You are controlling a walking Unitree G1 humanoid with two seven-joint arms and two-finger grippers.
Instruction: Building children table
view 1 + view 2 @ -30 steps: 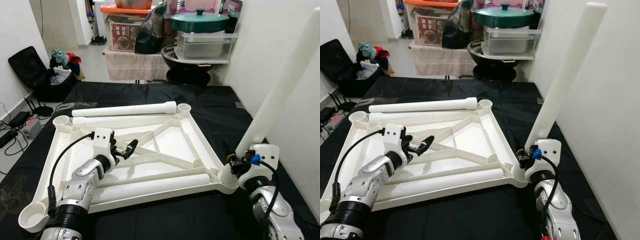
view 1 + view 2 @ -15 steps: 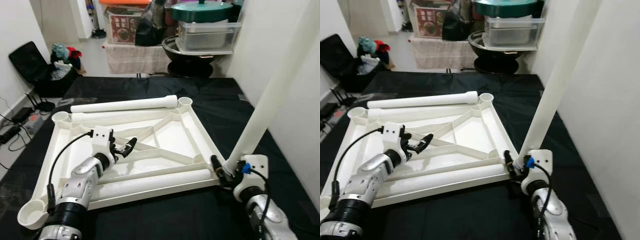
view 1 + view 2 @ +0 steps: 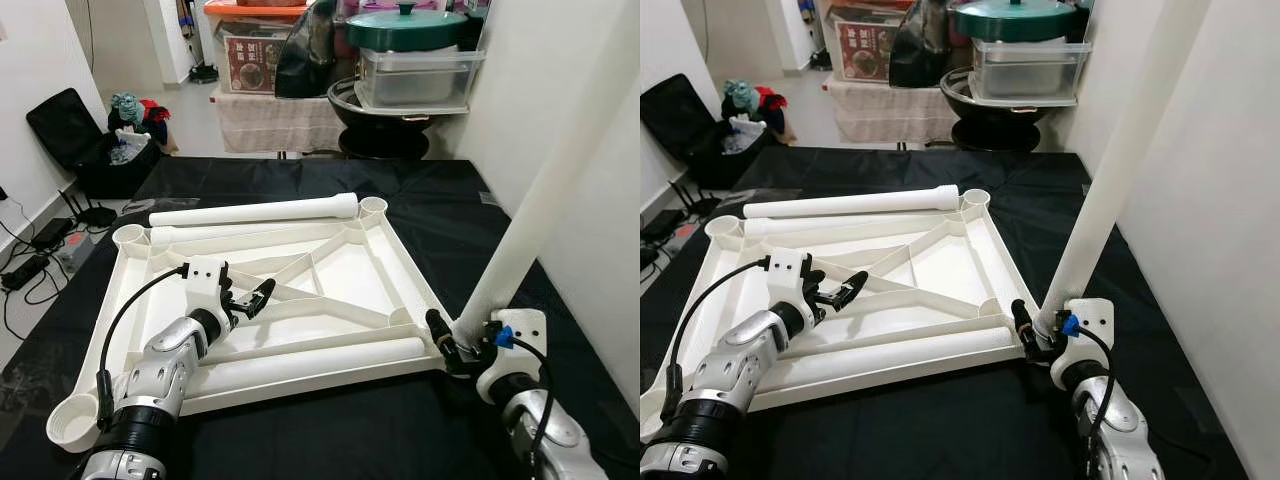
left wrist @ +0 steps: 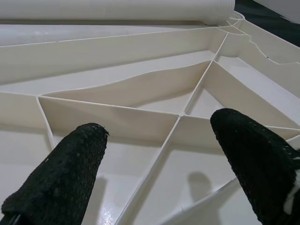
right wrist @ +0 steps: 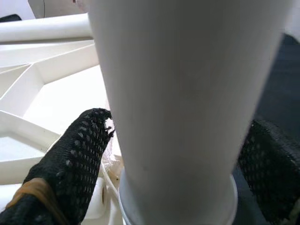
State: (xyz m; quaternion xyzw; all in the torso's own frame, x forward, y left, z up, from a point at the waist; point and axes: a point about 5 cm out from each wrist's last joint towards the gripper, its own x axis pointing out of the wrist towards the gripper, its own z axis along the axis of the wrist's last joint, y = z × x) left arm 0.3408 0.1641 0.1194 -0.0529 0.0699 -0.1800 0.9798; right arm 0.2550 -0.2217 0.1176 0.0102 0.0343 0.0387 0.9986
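Right gripper seats a white table leg into the corner socket of the upturned children's tabletop.

The right gripper (image 3: 462, 345) has its two black mesh-covered fingers (image 5: 70, 159) open on either side of the base of the table leg (image 3: 545, 200), a smooth, slightly tapered plastic tube leaning up and away from it. The corner socket (image 5: 176, 206) sits directly under the fingers; to seat well, the leg likely needs bringing upright and pressing straight down. The tabletop (image 3: 395, 270), rigid glossy white plastic with diagonal ribs and round corner cups, lies just beside that gripper on black cloth (image 3: 330, 440). The left gripper (image 3: 835, 293) hovers with fingers apart over the ribs, holding nothing. Two spare legs (image 3: 255, 211) lie beyond it, another (image 3: 310, 362) between the grippers.
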